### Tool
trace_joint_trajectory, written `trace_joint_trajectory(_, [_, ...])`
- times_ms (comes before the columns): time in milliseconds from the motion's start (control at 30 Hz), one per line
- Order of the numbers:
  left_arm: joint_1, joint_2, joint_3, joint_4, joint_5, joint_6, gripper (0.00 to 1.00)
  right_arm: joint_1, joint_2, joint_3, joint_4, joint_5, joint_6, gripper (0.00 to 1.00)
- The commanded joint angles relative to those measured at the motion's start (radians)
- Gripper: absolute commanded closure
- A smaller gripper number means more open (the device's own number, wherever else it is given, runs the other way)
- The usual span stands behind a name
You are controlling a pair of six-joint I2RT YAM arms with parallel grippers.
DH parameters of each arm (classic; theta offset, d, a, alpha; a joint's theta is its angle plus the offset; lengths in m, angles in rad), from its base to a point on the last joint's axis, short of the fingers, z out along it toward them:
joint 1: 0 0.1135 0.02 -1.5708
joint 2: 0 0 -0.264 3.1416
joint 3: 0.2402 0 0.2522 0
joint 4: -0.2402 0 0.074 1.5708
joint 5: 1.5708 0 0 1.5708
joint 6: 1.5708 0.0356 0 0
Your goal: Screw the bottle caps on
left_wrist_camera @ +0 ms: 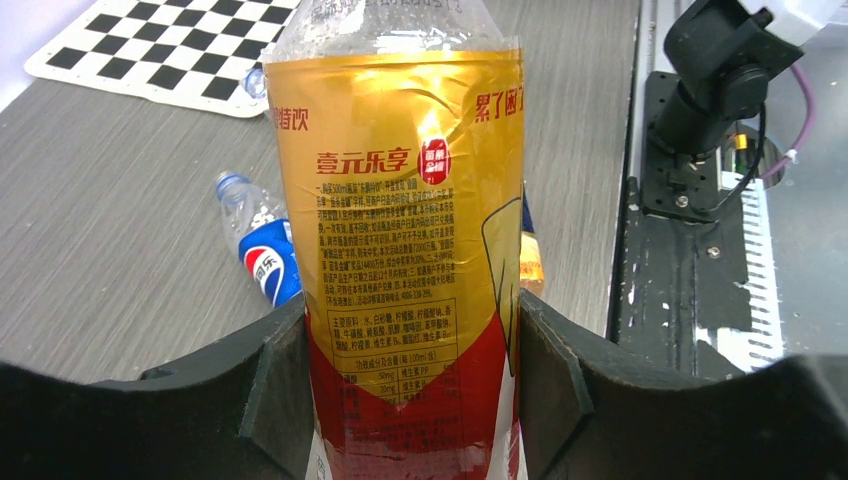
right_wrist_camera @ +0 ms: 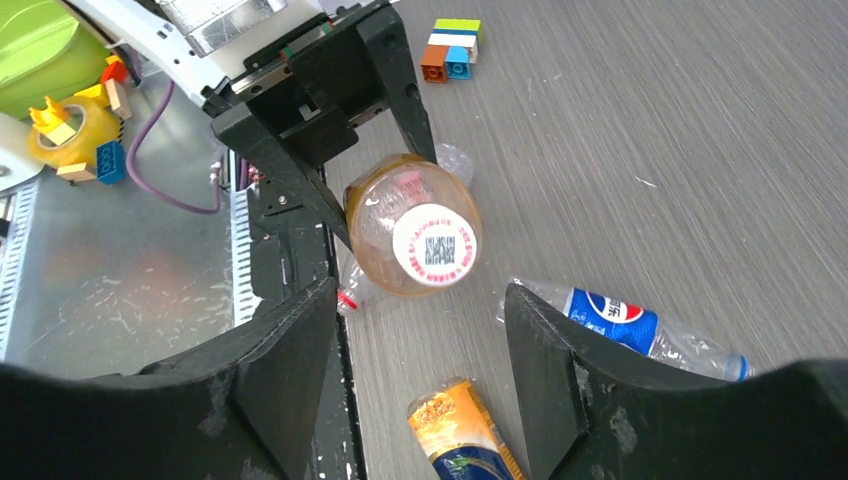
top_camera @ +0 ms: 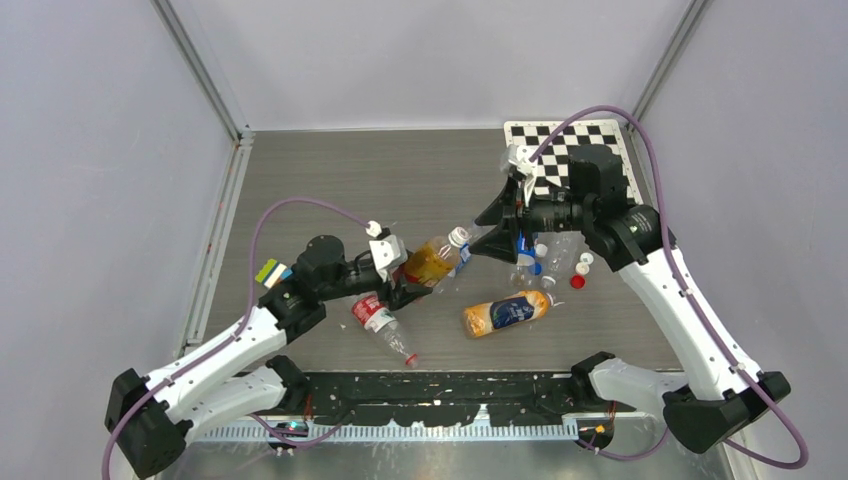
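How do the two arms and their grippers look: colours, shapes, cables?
The left arm and right arm have white links, black joints and black bases. A purple cable loops along each one. The left gripper and right gripper each have two broad, matte black, wedge-shaped fingers.

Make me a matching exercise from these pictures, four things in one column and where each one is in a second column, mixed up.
1 gold-label bottle
2 Pepsi bottle
3 loose red cap
4 checkerboard

A flat at the far right corner
B clamped in the left gripper
C lying on its side
D sitting loose on the table

Pairs: 1-B, 2-C, 3-D, 4-A
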Motion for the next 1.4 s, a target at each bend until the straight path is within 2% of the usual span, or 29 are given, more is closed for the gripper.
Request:
trace_joint_trajectory(0, [0.006,0.025,0.066,0.013,0.072,-0.02,1.0,-0.004,0.031,0.062,-0.002,-0.082,-0.038,0.32])
trace_joint_trajectory(333, [0.006,0.044,0.09,0.016,0.113,-0.025,1.0,-0.005,0.064,0.083,-0.015,-0.108,-0.045,0.37])
trace_joint_trajectory(1033, [0.006,0.057,0.12,0.018,0.143,-0.007,1.0,-0.005,0.104,0.089,-0.044,-0.185,-0.033,0.56])
trace_joint_trajectory(1367, [0.005,0.071,0.148,-0.01,0.09,0.044,1.0,-0.003,0.11,0.091,-0.06,-0.19,-0.013,0.82])
